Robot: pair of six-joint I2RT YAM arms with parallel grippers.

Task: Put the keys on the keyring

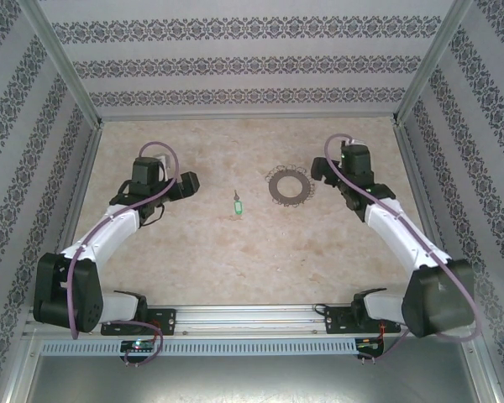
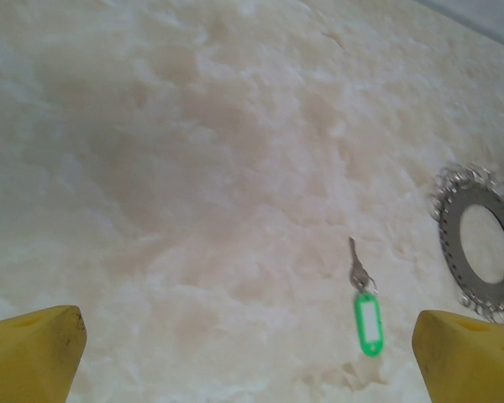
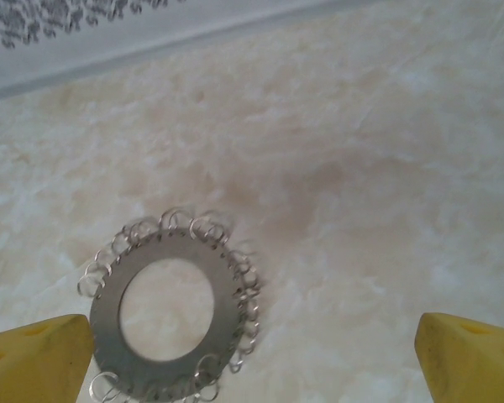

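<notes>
The keys are a small silvery key (image 1: 236,204) with a green tag, lying flat on the table mid-way between the arms. In the left wrist view the key (image 2: 359,270) lies ahead and right of centre, its green tag nearest the camera. The keyring (image 1: 289,185) is a flat dark-grey ring fringed with small silvery loops, lying right of the key. My left gripper (image 1: 187,183) hovers open left of the key, yellow fingers (image 2: 34,348) wide apart. My right gripper (image 1: 320,171) is open just right of the keyring (image 3: 228,295), which sits by its left finger (image 3: 38,357).
The marble-patterned table (image 1: 235,260) is enclosed by patterned walls with aluminium posts (image 1: 67,67) at the left, back and right. The keyring (image 2: 450,235) also appears at the right edge of the left wrist view. Both arm bases sit on the rail (image 1: 252,317) at the near edge.
</notes>
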